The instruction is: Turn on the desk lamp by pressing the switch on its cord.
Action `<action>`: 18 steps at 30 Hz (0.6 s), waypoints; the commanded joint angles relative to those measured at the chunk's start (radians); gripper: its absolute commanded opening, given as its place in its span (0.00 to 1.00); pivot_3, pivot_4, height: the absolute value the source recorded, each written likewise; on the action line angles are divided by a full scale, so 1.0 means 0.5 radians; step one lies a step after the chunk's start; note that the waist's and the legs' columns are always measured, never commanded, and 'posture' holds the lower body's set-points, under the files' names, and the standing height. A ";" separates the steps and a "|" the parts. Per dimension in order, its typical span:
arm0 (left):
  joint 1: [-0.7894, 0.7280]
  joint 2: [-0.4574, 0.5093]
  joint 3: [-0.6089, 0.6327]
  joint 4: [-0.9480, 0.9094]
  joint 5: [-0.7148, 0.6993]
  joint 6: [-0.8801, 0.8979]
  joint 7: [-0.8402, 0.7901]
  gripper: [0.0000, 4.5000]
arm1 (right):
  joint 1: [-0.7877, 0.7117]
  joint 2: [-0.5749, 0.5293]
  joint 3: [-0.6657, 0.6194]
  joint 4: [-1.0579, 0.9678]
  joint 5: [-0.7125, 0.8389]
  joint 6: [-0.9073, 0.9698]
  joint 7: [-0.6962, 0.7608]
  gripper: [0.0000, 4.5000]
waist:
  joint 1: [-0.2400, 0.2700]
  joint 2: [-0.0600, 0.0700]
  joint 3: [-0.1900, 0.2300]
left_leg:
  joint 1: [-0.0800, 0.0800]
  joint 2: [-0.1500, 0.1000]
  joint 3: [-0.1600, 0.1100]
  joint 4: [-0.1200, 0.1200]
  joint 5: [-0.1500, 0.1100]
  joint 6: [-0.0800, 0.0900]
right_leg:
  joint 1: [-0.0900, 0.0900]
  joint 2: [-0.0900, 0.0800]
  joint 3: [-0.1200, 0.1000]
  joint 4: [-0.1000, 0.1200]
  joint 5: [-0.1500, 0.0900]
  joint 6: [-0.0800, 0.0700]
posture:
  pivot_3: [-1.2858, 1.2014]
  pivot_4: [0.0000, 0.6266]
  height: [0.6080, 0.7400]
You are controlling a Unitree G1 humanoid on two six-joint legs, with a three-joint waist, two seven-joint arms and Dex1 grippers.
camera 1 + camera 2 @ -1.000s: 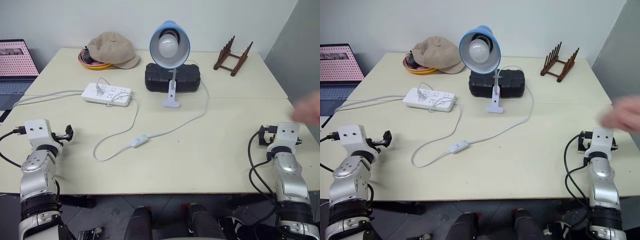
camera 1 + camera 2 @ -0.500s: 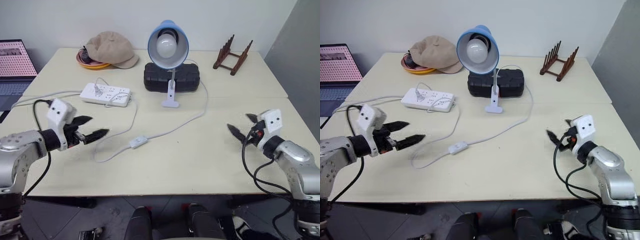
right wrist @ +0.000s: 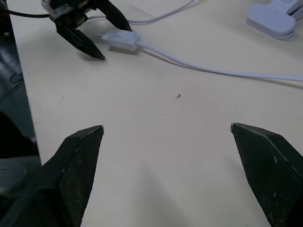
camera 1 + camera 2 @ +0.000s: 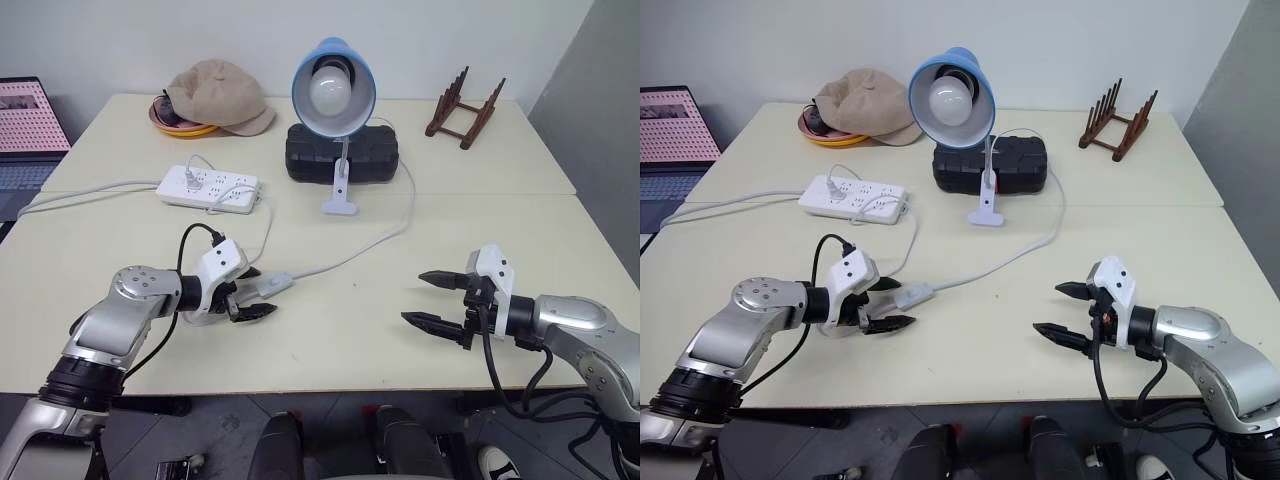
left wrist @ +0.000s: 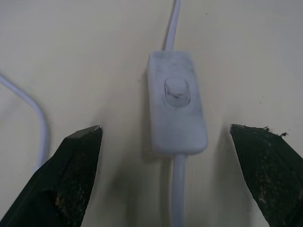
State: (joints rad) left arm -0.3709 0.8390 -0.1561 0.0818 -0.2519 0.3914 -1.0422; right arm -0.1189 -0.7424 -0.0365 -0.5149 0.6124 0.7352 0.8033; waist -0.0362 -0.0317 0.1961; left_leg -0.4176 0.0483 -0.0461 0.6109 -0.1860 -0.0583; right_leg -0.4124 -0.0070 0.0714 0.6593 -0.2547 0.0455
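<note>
**A:** How far along are you seeing this?

**B:** You are looking at a job not yet done. The desk lamp (image 4: 335,88) is standing clipped by its white base at the back of the table (image 4: 480,330), in front of a black case (image 4: 342,155), and its bulb is showing no clear glow. The cord (image 4: 380,235) is running from behind the lamp in a long curve down across the table. Your left gripper (image 4: 256,297) is sitting low over the switch (image 4: 277,284), jaws spread wide, one finger on each side of it and neither touching it as far as the wrist view shows. Your right gripper (image 4: 431,298) is hovering well apart over bare table, also spread wide and holding nothing.

**A:** So what is left?

**B:** The press itself, in my judgement. You are lined up, but nothing is bearing on the rocker yet.

**A:** And how is the switch lying?

**B:** It is lying flat near the front of the table, rocker face up. Its long axis is following the cord, slanting from the near left up toward the far right, and it is running straight between your left fingers (image 5: 71,175), lengthwise along the gripper.
</note>
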 commanded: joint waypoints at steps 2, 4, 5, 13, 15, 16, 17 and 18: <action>-0.058 -0.026 0.027 0.095 0.046 -0.108 -0.066 0.89 | 0.040 0.001 -0.092 -0.130 0.064 0.044 -0.067 1.00 | 0.007 0.000 0.000 | 0.000 0.000 0.000 0.000 0.000 0.000 | 0.000 0.000 0.000 0.000 0.000 0.000 | 0.52 0.24 1.00; -0.062 -0.026 0.022 0.131 0.067 -0.140 -0.089 0.76 | 0.056 0.001 -0.100 -0.142 0.062 0.044 -0.083 1.00 | 0.007 0.000 0.000 | 0.000 0.000 0.000 0.000 0.000 0.000 | 0.000 0.000 0.000 0.000 0.000 0.000 | 0.52 0.24 1.00; -0.067 -0.032 0.024 0.148 0.072 -0.151 -0.091 0.74 | 0.067 -0.002 -0.102 -0.144 0.061 0.039 -0.083 1.00 | 0.006 0.000 0.000 | 0.000 0.000 0.000 0.001 0.000 0.000 | 0.000 0.000 0.000 0.000 0.000 0.000 | 0.52 0.24 1.00; -0.101 -0.110 0.035 0.235 0.108 -0.211 -0.076 0.32 | 0.150 0.000 -0.115 -0.136 0.048 -0.024 -0.076 1.00 | 0.008 0.000 -0.001 | 0.001 0.000 0.000 0.001 0.000 0.000 | 0.002 0.000 0.000 0.001 0.000 0.000 | 0.52 0.24 1.00; -0.101 -0.123 0.037 0.232 0.111 -0.210 -0.077 0.24 | 0.158 0.004 -0.117 -0.127 0.048 -0.036 -0.075 1.00 | 0.008 0.000 -0.001 | 0.001 0.000 0.000 0.002 0.000 0.000 | 0.002 0.000 0.000 0.001 0.000 0.001 | 0.52 0.24 1.00; -0.102 -0.133 0.044 0.220 0.099 -0.196 -0.080 0.24 | 0.153 0.026 -0.128 -0.120 0.068 -0.026 -0.095 1.00 | 0.008 0.000 -0.001 | 0.002 0.000 0.000 0.002 0.000 0.000 | 0.003 0.000 0.000 0.001 0.000 0.001 | 0.52 0.24 1.00; -0.102 -0.140 0.049 0.212 0.091 -0.186 -0.084 0.24 | 0.149 0.042 -0.136 -0.116 0.083 -0.019 -0.110 1.00 | 0.008 0.000 -0.001 | 0.002 0.000 0.000 0.002 0.000 0.000 | 0.003 0.000 0.000 0.002 0.000 0.001 | 0.52 0.24 1.00; -0.127 -0.175 0.081 0.167 0.025 -0.095 -0.076 0.24 | 0.138 0.096 -0.147 -0.095 0.128 0.037 -0.173 1.00 | 0.008 0.000 -0.001 | 0.002 0.000 -0.001 0.002 0.000 0.000 | 0.003 0.000 0.000 0.002 0.000 0.001 | 0.52 0.24 1.00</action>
State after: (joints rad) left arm -0.4154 0.7749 -0.1377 0.1976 -0.2086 0.3058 -1.0802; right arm -0.0418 -0.7208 -0.0719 -0.5537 0.6404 0.7422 0.7502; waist -0.0323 -0.0320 0.1958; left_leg -0.4166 0.0482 -0.0464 0.6120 -0.1860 -0.0583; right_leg -0.4110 -0.0071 0.0713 0.6606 -0.2545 0.0459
